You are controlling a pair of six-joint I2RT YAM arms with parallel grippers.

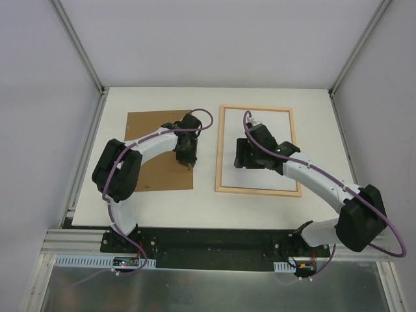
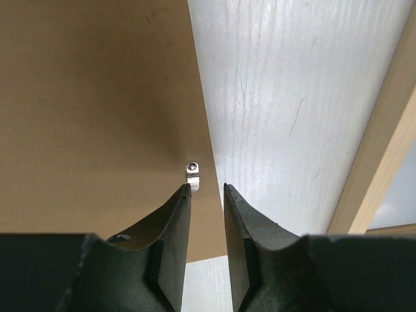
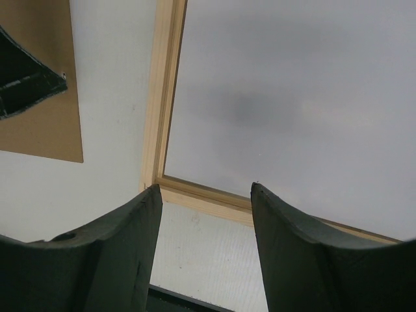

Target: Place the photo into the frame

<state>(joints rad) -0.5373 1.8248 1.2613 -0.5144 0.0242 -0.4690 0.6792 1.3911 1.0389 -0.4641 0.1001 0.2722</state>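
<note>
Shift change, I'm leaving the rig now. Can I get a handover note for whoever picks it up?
Grippers: left gripper is slightly open and empty, at the right edge of the brown backing board, by a small metal tab. The right gripper is open and empty, above the left half of the wooden frame.
Things: the frame lies flat to the right of the board, apart from it. The photo seems to lie inside, white side up; the print is not visible.
Done: photo apparently in.
Left: check its seating; the board is not on yet.

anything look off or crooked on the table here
Nothing is spilled or damaged. The wooden frame sits slightly askew to the near edge of the table, and the brown backing board lies apart, left of it. No printed picture side shows anywhere.
</note>
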